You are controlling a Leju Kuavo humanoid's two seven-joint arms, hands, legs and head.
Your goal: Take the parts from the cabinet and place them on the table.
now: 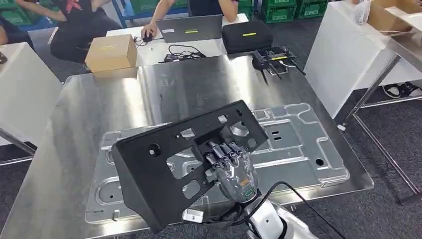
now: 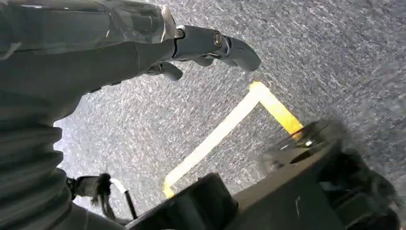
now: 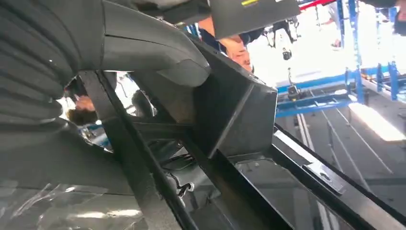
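A large black plastic panel (image 1: 164, 159) with several cut-outs is held tilted just above the steel table (image 1: 199, 84). My right hand (image 1: 234, 167) grips it from below, its dark fingers hooked through an opening. Under the panel lies a flat silver stamped metal plate (image 1: 298, 144) on the table. In the right wrist view the thick thumb (image 3: 153, 52) presses on the black panel (image 3: 234, 115). My left hand (image 2: 206, 45) hangs over grey carpet with its fingers loosely curled and nothing in them.
At the table's far edge stand a cardboard box (image 1: 111, 52), a laptop (image 1: 191, 29), a black case (image 1: 246, 36) and a small black device (image 1: 273, 56). People sit behind the table. A white cabinet (image 1: 343, 55) stands at the right. Yellow tape (image 2: 225, 129) marks the floor.
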